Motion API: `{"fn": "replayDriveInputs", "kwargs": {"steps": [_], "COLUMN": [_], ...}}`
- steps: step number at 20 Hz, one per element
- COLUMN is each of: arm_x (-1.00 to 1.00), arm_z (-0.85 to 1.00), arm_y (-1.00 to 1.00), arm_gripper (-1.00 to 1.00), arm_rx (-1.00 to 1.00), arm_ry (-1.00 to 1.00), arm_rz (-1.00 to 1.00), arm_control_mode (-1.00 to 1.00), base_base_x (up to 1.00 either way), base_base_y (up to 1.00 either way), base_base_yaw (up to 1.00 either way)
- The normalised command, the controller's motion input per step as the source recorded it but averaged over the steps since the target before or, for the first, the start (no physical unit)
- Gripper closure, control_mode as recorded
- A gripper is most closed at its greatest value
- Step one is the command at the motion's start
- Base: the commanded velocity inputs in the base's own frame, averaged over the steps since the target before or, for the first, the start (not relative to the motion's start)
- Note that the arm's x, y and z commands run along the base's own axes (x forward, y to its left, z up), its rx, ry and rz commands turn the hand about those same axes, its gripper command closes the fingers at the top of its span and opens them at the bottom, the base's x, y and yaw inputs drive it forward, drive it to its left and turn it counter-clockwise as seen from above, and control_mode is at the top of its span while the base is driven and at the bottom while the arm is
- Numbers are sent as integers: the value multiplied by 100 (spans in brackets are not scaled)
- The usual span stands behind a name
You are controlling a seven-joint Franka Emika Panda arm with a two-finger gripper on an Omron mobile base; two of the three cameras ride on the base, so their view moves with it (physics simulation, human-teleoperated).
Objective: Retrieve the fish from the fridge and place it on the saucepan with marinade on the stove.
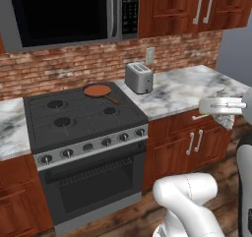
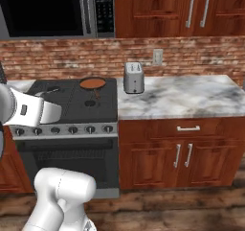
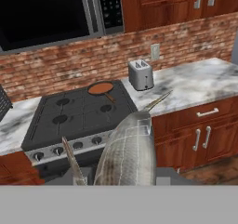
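Note:
The silvery-grey fish looms large at the bottom of the hand view, tail pointing up toward the counter, and my gripper is shut on it. From the left base view the fish hangs under the hand at the right edge, over the counter's front corner and well right of the stove. The saucepan sits on the stove's back right burner, its reddish-brown marinade flat and bare, handle pointing toward the front right. The right base view shows the saucepan beyond my forearm. The fridge is out of view.
A silver toaster stands on the marble counter just right of the stove. A microwave hangs above the burners, with wooden wall cabinets beside it. Lower cabinets line the front under the counter.

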Motion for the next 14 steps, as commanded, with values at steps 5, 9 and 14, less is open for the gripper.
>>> {"fn": "replayDriveInputs", "kwargs": {"steps": [5,9,14], "arm_x": [0,0,0], "arm_z": [0,0,0], "arm_y": [0,0,0], "arm_gripper": [100,100,100], "arm_rx": [0,0,0], "arm_ry": [0,0,0], "arm_rz": [0,0,0], "arm_control_mode": [100,100,100], "base_base_x": [0,2,5], "base_base_y": [42,2,-15], "base_base_yaw": [26,13,8]}}
